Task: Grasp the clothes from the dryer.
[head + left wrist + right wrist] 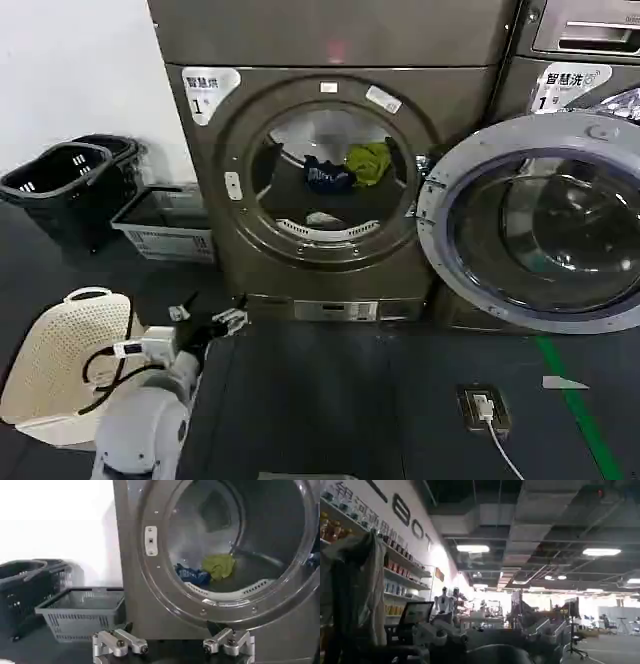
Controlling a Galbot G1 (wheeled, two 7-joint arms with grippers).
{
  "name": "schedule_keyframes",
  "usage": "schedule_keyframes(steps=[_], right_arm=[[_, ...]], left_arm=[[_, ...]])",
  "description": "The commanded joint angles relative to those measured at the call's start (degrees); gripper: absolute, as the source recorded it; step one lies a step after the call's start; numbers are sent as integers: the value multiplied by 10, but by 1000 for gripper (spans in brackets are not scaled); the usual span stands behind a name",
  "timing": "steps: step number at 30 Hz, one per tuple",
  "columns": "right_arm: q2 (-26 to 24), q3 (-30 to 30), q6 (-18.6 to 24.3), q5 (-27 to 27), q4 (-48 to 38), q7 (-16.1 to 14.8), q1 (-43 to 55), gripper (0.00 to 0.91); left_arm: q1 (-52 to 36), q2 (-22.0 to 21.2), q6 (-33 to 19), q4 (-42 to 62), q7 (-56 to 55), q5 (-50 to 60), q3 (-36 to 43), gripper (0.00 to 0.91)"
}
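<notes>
Left gripper (173, 645) hovering low before bronze-grey metal front-loading dryer (300, 270), fingers spread wide apart, holding nothing; dark navy, yellow-green clothes (207, 570) lying inside drum.

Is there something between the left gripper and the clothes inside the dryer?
Nothing visible blocks it. The left gripper is open, low before the dryer, whose door is swung aside. The clothes lie in the open drum.
</notes>
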Motion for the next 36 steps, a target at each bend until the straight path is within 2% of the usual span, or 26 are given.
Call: schedule_keyframes(steps=[1, 36], right_arm=[[1, -6, 49, 15, -5, 8, 0, 907], [9, -6, 57, 24, -14, 15, 2, 907]], left_arm=[[0, 1, 28, 1, 0, 13, 0, 907], [5, 6, 28, -3, 0, 5, 4, 907]])
